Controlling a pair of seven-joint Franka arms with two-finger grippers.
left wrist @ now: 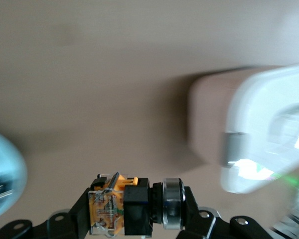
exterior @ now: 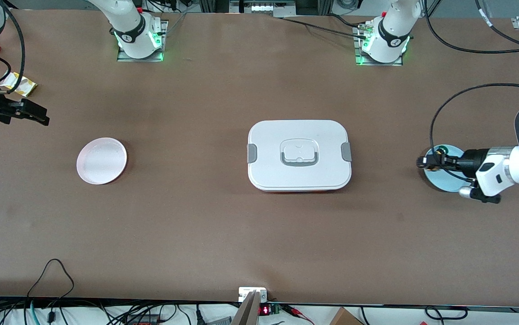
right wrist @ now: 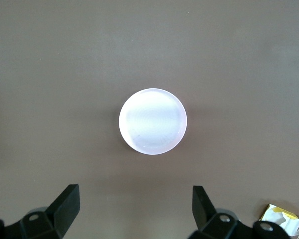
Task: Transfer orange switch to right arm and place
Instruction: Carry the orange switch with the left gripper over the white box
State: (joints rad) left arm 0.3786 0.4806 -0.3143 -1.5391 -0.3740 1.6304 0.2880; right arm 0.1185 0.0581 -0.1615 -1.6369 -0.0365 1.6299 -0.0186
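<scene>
Counter (exterior: pixel 196 216) was plain matte brown. Plate (exterior: pixel 101 160) at right arm's end pale pink. Lidded box (exterior: pixel 299 155) white, grey clips and handle. Other plate (exterior: pixel 444 180) light blue. Orange switch (left wrist: pixel 124 205) showed tan-orange body, black collar, silver ring. Left pincer (left wrist: pixel 139 219) black; right pincer (right wrist: pixel 137 206) black. Wrapper (exterior: pixel 17 84) yellow and white.

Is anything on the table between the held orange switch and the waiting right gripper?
Yes: the closed white box sits mid-table between them. The left gripper holds the orange switch over the blue plate; the right gripper waits open.
</scene>
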